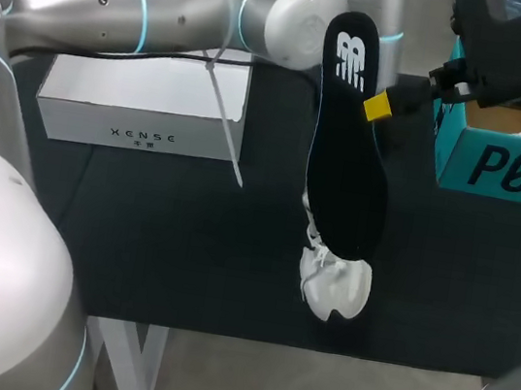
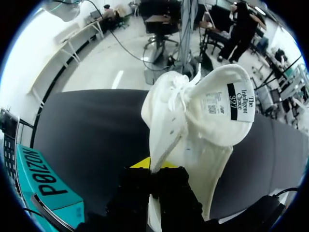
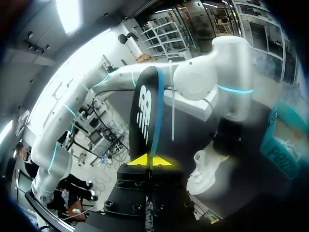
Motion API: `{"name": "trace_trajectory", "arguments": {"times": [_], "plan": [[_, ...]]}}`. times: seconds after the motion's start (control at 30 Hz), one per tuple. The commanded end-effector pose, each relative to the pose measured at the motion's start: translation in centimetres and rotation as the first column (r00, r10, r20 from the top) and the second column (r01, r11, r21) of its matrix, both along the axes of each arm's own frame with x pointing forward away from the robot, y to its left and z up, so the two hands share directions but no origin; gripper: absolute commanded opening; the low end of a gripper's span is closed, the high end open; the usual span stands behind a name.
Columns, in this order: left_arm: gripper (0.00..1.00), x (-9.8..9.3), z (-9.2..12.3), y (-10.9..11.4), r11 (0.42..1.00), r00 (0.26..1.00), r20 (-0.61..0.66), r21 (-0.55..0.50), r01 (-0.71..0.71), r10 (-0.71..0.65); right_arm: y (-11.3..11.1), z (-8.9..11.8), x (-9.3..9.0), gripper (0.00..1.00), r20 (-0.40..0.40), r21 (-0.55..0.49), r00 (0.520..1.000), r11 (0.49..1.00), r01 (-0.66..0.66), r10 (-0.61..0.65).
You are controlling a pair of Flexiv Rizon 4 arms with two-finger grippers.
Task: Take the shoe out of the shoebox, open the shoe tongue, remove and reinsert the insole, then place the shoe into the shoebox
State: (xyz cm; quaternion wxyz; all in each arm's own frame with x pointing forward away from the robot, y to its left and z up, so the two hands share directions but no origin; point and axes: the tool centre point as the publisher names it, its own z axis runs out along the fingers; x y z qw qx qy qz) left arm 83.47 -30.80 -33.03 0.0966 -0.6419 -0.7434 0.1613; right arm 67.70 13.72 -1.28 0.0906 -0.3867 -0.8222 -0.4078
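A black insole [image 1: 349, 159] with a white logo hangs above the table, my right gripper [image 1: 377, 106] shut on its edge near the heel. In the right wrist view the insole [image 3: 145, 113] stands up between the yellow tips of that gripper [image 3: 150, 161]. The white shoe [image 1: 334, 283] is below and behind the insole, mostly hidden by it. My left gripper [image 2: 153, 165] is shut on the shoe's upper edge [image 2: 188, 125], with the tongue folded outward and its label showing. In the head view the insole hides the left gripper. The teal shoebox [image 1: 501, 162] stands open at the right edge.
A white closed box [image 1: 142, 104] stands at the back left of the black table [image 1: 154, 248]. My left arm [image 1: 171, 5] spans the back of the table, with a white cable tie hanging from it. The shoebox corner [image 2: 43, 186] lies beside the left gripper.
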Motion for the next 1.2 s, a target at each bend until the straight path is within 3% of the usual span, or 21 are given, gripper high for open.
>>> {"name": "trace_trajectory", "arguments": {"times": [0.03, 0.3, 0.7, 0.8, 1.2], "plan": [[0.00, -0.7, -0.9, -0.7, 1.000, 1.000, 0.008, 0.014, 0.015, -0.015, 0.2, 0.0, 0.2, 0.00, -0.003, -0.003, 1.000, 1.000, -0.001, 0.001], [0.00, -2.3, -2.8, -1.4, 0.997, 0.998, 0.006, 0.040, 0.063, -0.063, 0.2, 0.0, 0.2, 0.00, -0.003, -0.003, 1.000, 1.000, -0.001, 0.001], [0.00, -2.2, -4.5, -2.0, 0.997, 0.996, 0.064, 0.049, 0.055, -0.058, 0.2, 0.0, 0.2, 0.00, -0.003, -0.003, 1.000, 1.000, -0.001, 0.001], [1.00, -2.1, -4.5, -2.0, 0.998, 0.993, 0.102, 0.028, 0.048, -0.050, 0.2, 0.0, 0.2, 0.00, -0.003, -0.003, 1.000, 1.000, -0.001, 0.001], [1.00, -0.1, -1.7, -2.2, 0.996, 0.987, 0.155, -0.081, -0.025, 0.037, 0.2, 0.0, 0.2, 0.00, -0.003, -0.003, 1.000, 1.000, -0.001, 0.001]]}}
